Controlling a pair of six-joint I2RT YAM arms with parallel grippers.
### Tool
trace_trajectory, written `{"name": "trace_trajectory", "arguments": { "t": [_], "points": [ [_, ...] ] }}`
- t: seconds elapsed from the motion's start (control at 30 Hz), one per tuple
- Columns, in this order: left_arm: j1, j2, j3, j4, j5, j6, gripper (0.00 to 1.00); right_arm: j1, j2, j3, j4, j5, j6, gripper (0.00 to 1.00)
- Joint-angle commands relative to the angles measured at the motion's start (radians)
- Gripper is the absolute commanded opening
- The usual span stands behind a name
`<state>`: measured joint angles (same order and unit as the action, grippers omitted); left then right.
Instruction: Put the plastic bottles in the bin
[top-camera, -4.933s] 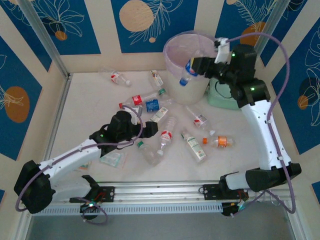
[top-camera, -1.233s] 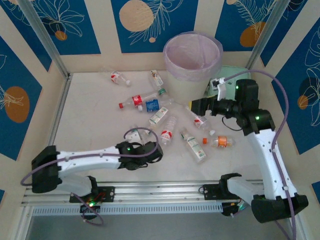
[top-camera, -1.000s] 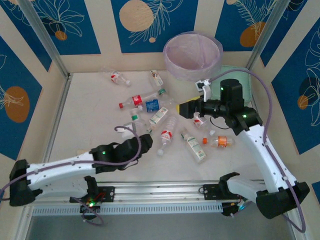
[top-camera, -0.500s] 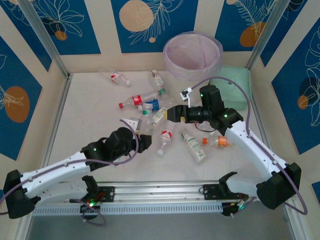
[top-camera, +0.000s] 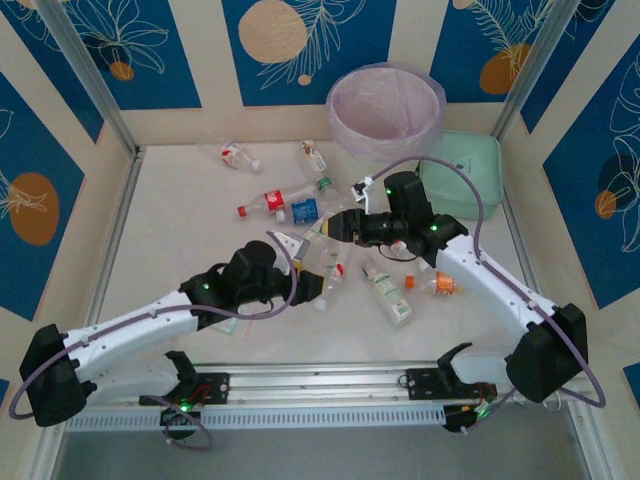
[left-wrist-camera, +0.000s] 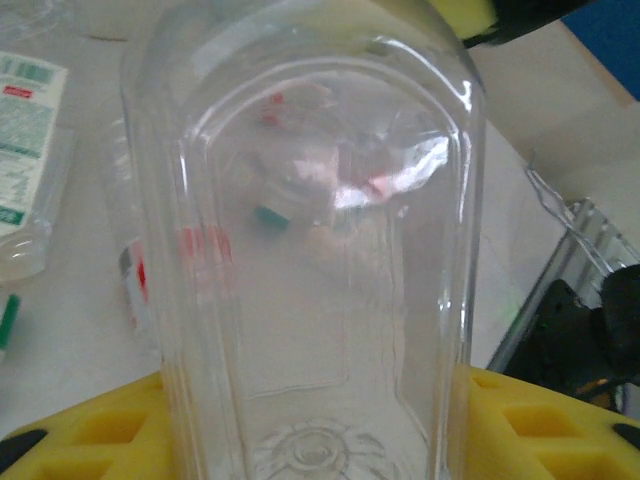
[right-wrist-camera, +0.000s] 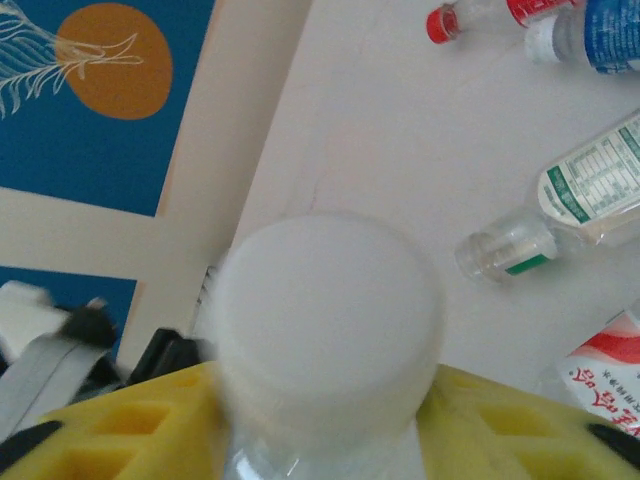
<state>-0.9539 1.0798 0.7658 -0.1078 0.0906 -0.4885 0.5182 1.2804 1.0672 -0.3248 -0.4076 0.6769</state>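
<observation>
My left gripper (top-camera: 303, 286) is shut on a clear, label-free plastic bottle (left-wrist-camera: 310, 250). Its base faces the left wrist camera between the yellow pads (left-wrist-camera: 90, 430). My right gripper (top-camera: 330, 228) hovers well above the middle of the table. Its yellow pads (right-wrist-camera: 520, 420) press both sides of a white-capped bottle (right-wrist-camera: 325, 320). Several more bottles lie around: a red-labelled one (top-camera: 273, 200), a blue-labelled one (top-camera: 305, 208), a green-and-white one (top-camera: 388, 290) and an orange-labelled one (top-camera: 443, 284). The bin (top-camera: 352, 135), lined in pale pink, stands at the back.
A mint-green square case (top-camera: 462, 185) sits right of the bin, behind the right arm. Two small bottles (top-camera: 236, 156) (top-camera: 314, 156) lie near the back wall. Metal frame posts and patterned walls close in the table. The two grippers are close together.
My right gripper swung down and left from beside the bin over the bottle cluster and closed on the white-capped bottle. The left gripper closed on its clear bottle.
</observation>
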Motion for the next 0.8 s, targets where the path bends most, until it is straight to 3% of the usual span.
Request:
{"name": "trace_trajectory", "arguments": {
  "t": [0.0, 0.1, 0.2, 0.3, 0.33, 0.47, 0.5, 0.6, 0.77],
  "points": [
    [0.0, 0.008, 0.061, 0.061, 0.082, 0.02, 0.22, 0.009, 0.004, 0.044, 0.005, -0.002, -0.008, 0.47],
    [-0.001, 0.009, 0.05, 0.097, 0.09, 0.006, 0.22, 0.009, 0.013, 0.058, -0.033, 0.011, -0.027, 0.49],
    [0.0, 0.012, 0.05, 0.081, 0.061, 0.005, 0.22, 0.008, 0.002, 0.063, -0.055, 0.031, -0.04, 0.18],
    [0.001, 0.016, 0.051, 0.071, 0.031, 0.014, 0.31, 0.003, -0.016, 0.076, -0.082, 0.067, -0.058, 0.13],
    [0.001, 0.02, 0.056, 0.064, 0.025, 0.015, 0.37, 0.001, -0.021, 0.086, -0.094, 0.078, -0.068, 0.12],
    [0.001, 0.035, 0.086, 0.023, 0.038, 0.008, 0.92, -0.011, -0.043, 0.165, -0.182, 0.141, -0.142, 0.09],
    [0.0, 0.03, 0.079, 0.024, 0.036, 0.001, 0.99, -0.015, -0.052, 0.198, -0.215, 0.173, -0.177, 0.07],
    [0.001, 0.003, 0.04, 0.035, -0.001, -0.021, 0.99, -0.03, -0.082, 0.287, -0.275, 0.279, -0.28, 0.0],
    [0.002, -0.009, 0.006, 0.027, -0.037, -0.049, 0.99, -0.072, -0.083, 0.459, -0.312, 0.42, -0.418, 0.0]
  ]
}}
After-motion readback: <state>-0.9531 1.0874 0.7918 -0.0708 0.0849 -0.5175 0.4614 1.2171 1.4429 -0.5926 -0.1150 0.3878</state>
